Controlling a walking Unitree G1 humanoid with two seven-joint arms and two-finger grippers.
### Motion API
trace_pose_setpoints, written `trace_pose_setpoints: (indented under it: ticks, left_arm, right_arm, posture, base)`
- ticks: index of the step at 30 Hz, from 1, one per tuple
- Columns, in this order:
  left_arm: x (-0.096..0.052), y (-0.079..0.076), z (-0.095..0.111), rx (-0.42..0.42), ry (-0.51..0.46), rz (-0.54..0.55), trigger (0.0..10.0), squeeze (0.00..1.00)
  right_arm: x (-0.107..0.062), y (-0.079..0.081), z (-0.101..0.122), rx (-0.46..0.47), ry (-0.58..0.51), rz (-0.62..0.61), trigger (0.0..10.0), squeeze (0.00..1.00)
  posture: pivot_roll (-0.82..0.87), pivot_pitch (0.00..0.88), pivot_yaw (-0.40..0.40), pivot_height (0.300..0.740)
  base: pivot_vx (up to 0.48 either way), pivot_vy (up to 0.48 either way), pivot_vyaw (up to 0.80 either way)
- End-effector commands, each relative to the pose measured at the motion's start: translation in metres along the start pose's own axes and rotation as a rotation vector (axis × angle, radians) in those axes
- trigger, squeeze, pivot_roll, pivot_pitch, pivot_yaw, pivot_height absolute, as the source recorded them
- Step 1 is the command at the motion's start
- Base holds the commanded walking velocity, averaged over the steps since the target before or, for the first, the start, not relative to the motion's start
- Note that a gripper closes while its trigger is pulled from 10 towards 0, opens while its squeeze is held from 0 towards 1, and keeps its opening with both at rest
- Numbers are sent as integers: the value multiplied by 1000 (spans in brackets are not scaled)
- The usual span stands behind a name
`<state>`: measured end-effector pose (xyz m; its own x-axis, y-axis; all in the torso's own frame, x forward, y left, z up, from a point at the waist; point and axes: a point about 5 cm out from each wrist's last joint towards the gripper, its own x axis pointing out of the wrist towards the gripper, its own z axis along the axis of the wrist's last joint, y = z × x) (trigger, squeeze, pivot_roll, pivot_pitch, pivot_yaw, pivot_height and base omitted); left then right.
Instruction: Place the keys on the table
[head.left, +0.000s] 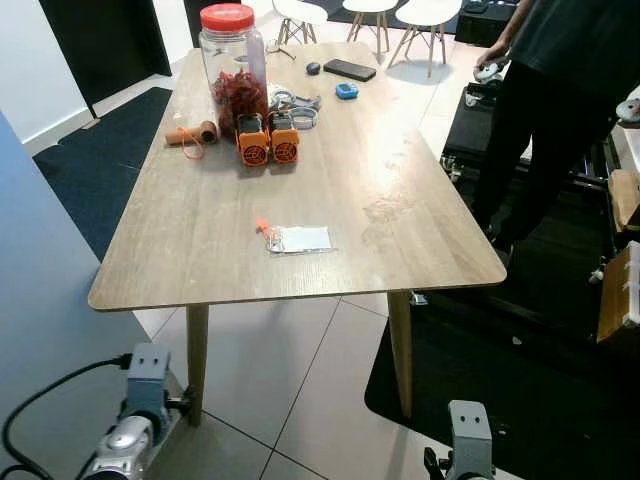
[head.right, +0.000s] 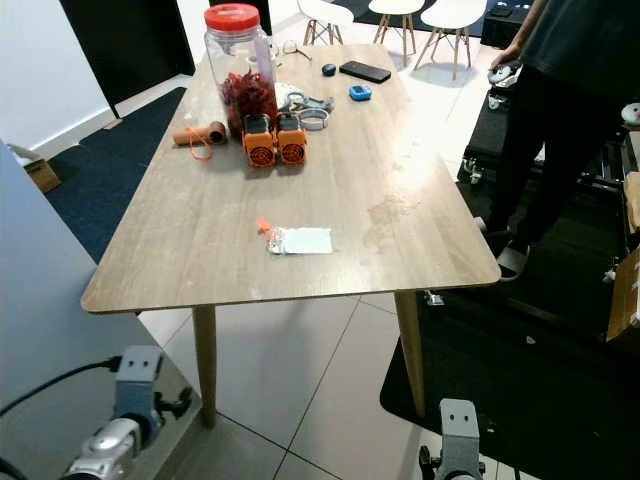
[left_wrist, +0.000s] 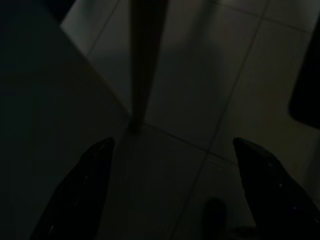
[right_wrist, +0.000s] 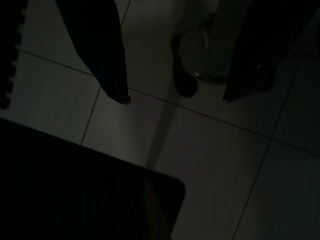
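Note:
The keys (head.left: 292, 238), a small bunch with a white tag and an orange piece, lie flat on the wooden table (head.left: 200, 250), a little back from its near edge. Nothing touches them. Both silver arms hang low in front of the table, the left arm (head.left: 135, 420) by the near left table leg (head.left: 196, 360) and the right arm (head.left: 468, 440) beside the near right leg. In the dark left wrist view my left gripper (left_wrist: 172, 142) is open over floor tiles, facing a table leg (left_wrist: 145, 60). My right gripper (right_wrist: 175, 100) is open above the tiles, holding nothing.
Far along the table stand a red-lidded jar (head.left: 232, 60), two orange devices (head.left: 268, 140), a twine roll (head.left: 192, 133), a phone (head.left: 349, 69) and a blue object (head.left: 346, 91). A person in dark clothes (head.left: 560, 100) stands right of the table on a black mat (head.left: 520, 400). A blue-grey panel (head.left: 40, 300) stands left.

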<state>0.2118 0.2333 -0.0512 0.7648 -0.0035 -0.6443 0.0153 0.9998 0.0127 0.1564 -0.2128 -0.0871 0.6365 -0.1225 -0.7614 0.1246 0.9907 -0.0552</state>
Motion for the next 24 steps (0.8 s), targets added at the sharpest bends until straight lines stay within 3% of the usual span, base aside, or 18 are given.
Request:
trace_pose_setpoints:
  ticks: [1, 24]
  left_arm:
    - [1, -4, 0, -14, -8, -5, 10000, 0]
    - [8, -27, 5, -50, -35, -43, 10000, 0]
  right_arm:
    - [-1, 0, -4, 7, 20, 2, 10000, 0]
    - [1, 5, 0, 17, 14, 10, 10000, 0]
  posture:
    - [24, 32, -2, 740]
    - [26, 9, 2, 740]
  base:
    - [0, 0, 0]
    - [-23, 0, 0]
